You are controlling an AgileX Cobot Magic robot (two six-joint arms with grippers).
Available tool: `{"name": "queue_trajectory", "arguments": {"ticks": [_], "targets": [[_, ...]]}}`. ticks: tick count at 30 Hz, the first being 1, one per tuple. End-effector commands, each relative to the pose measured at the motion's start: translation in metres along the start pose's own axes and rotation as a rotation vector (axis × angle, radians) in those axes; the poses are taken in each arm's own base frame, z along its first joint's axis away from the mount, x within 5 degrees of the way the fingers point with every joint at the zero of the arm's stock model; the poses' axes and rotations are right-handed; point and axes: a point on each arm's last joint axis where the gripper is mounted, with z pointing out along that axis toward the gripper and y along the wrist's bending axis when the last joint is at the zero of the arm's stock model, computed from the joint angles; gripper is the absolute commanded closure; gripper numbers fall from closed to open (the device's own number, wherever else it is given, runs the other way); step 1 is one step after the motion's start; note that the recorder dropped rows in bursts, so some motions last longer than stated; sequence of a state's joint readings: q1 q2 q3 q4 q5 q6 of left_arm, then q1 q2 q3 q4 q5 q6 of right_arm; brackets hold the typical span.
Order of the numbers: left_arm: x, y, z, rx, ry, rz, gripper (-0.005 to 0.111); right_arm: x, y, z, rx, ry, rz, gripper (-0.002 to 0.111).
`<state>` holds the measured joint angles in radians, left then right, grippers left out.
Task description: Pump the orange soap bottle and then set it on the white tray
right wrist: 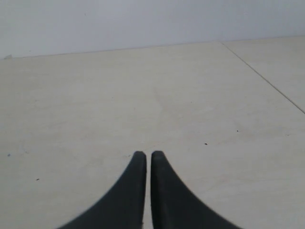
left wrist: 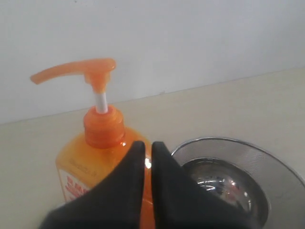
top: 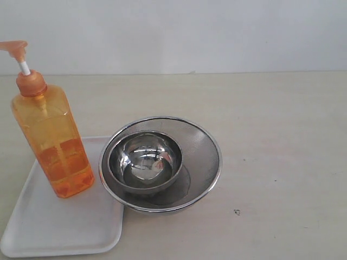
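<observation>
The tall translucent orange soap bottle [top: 51,146] stands upright on the flat white plastic tray [top: 65,233], beside a round steel mesh strainer [top: 203,146]. The 2 black pincers, left [left wrist: 147,148] and right [right wrist: 145,155], are closed and empty. Press the raised pump head [left wrist: 97,71] straight down, so the bottle cannot tip. The beige table [top: 271,119] is matte, with a plain pale wall behind.

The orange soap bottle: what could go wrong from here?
1. The orange soap bottle is tall and narrow on the white tray; an off-centre press on its pump head may tip it.
2. The steel strainer stands close beside it; a tipping bottle would likely hit it.
</observation>
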<state>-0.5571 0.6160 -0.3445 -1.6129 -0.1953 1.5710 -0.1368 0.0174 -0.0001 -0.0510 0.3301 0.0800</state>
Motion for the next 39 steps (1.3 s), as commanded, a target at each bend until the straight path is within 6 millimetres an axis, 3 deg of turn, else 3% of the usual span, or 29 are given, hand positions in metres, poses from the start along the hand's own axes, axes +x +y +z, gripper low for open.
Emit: {"name": "queue_trajectory", "arguments": {"ticks": [1, 5, 9, 15, 23, 34, 37, 39], "targets": [[0.0, 0.002, 0.007, -0.037, -0.012, -0.019, 0.102, -0.001, 0.0, 0.0, 0.004, -0.016, -0.013, 0.107], [-0.006, 0.007, 0.006, -0.089, -0.15, -0.046, 0.102, -0.001, 0.0, 0.0, 0.004, -0.016, -0.013, 0.107], [-0.002, 0.001, 0.007, -0.011, -0.237, -0.054, 0.102, -0.001, 0.0, 0.0, 0.004, -0.016, -0.013, 0.107], [0.025, -0.001, 0.02, -0.011, -0.168, -0.017, 0.102, -0.001, 0.0, 0.0, 0.004, -0.016, -0.013, 0.107], [0.022, 0.002, 0.027, -0.053, -0.229, -0.07, 0.102, -0.001, 0.0, 0.0, 0.004, -0.014, -0.013, 0.107], [0.034, 0.014, 0.044, -0.143, -0.147, 0.001, 0.102, -0.001, 0.0, 0.0, 0.004, -0.014, -0.013, 0.107], [0.036, 0.013, 0.045, -0.138, -0.131, 0.001, 0.094, -0.001, 0.0, 0.0, 0.004, -0.014, -0.013, 0.107], [0.036, 0.013, 0.045, -0.136, -0.131, 0.003, 0.078, -0.001, 0.0, 0.0, 0.004, -0.014, -0.013, 0.107]]}}
